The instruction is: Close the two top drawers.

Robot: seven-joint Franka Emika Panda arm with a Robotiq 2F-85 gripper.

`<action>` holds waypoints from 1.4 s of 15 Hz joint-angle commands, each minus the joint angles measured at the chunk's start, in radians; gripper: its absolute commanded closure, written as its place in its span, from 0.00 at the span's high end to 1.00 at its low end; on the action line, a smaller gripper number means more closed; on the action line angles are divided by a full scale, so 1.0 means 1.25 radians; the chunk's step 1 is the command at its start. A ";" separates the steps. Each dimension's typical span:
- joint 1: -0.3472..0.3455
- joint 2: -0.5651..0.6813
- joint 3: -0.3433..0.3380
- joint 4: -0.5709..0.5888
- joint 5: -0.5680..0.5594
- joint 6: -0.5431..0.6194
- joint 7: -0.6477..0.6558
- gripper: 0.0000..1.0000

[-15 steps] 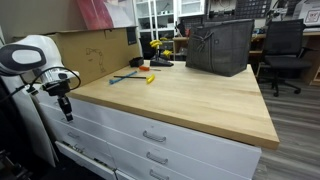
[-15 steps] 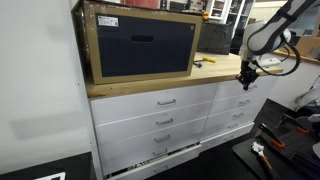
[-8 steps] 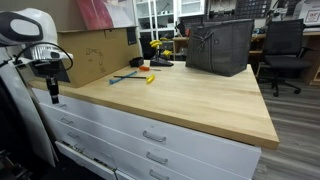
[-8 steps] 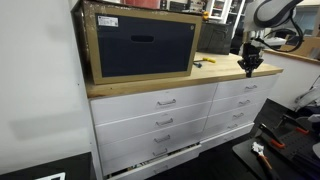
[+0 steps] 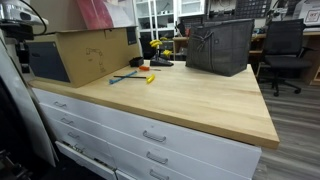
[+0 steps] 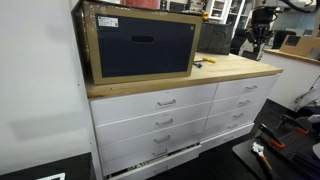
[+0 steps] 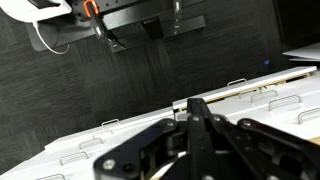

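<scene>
Workshop bench: wooden benchtop over a white drawer cabinet. Both fronts in the top row look flush with the cabinet face. They are the top drawer under the box and the other top drawer beside it, each with a silver pull at centre. Cardboard box sits on the benchtop at one end. Gripper hangs out in front of the cabinet. It is above and well apart from both drawers, nearer the other top drawer, touching nothing. Wrist view: gripper points down toward the cabinet with its fingertips together and nothing between them. White fronts with pulls show past it. Lowest drawer on the box side sits slightly out of line. Dark bin stands at the back of the benchtop in an exterior view.
</scene>
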 commanded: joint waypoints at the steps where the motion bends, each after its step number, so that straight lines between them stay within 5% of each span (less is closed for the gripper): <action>1: -0.188 -0.012 0.200 0.043 0.072 -0.087 -0.026 0.00; 4: -0.270 -0.023 0.306 0.085 0.112 -0.151 -0.014 0.00; 8: -0.318 -0.031 0.379 0.140 0.136 -0.209 -0.004 0.00; 18: -0.371 -0.059 0.417 0.304 0.082 -0.388 -0.023 0.00; 19: -0.376 -0.058 0.417 0.320 0.076 -0.405 -0.018 0.26; 21: -0.380 -0.063 0.421 0.297 0.081 -0.374 -0.012 0.32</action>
